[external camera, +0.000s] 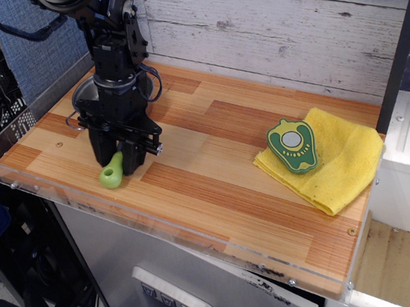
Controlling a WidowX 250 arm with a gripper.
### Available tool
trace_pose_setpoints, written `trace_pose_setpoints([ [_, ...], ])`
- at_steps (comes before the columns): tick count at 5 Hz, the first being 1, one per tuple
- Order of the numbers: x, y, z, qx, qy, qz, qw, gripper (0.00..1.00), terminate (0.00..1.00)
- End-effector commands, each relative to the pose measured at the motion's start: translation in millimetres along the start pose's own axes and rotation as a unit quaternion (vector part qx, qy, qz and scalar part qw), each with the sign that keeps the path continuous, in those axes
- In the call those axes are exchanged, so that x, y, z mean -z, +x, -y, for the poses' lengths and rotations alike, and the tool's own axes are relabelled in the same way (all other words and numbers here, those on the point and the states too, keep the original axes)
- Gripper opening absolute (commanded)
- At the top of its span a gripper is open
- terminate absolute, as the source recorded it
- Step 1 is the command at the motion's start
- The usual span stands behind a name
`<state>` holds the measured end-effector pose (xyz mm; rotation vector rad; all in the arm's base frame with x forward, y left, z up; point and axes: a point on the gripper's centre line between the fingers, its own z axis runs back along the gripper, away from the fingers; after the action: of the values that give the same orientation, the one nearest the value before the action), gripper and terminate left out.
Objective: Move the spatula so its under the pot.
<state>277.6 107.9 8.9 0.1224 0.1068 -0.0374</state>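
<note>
The spatula (112, 172) shows only its lime-green handle, which slants down from between my fingers to the wooden tabletop (213, 160) near the front left edge. Its grey blade is hidden in the gripper. My gripper (119, 157) points straight down and is shut on the spatula's upper end. The shiny steel pot (85, 98) stands just behind the gripper at the back left. It is mostly hidden by the arm, with its rim and one loop handle (73, 122) showing.
A yellow cloth (335, 160) lies at the right with a dark green pepper-shaped piece (292, 144) on it. A clear acrylic rim (161, 225) runs along the front and left table edges. A wood-plank wall (288, 31) stands behind.
</note>
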Motion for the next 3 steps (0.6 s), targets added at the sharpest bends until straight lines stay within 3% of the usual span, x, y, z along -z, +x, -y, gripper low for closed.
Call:
trace_pose_setpoints([
  [1, -72.7, -19.6, 6.7, 0.021, 0.01, 0.12, 0.9925, 1.0, 0.0],
  [2, -106.8, -37.5, 9.6, 0.012, -0.014, 0.187, 0.9823, 1.0, 0.0],
  [3, -115.2, -37.0, 13.6, -0.008, -0.039, 0.176, 0.9835, 1.0, 0.0],
])
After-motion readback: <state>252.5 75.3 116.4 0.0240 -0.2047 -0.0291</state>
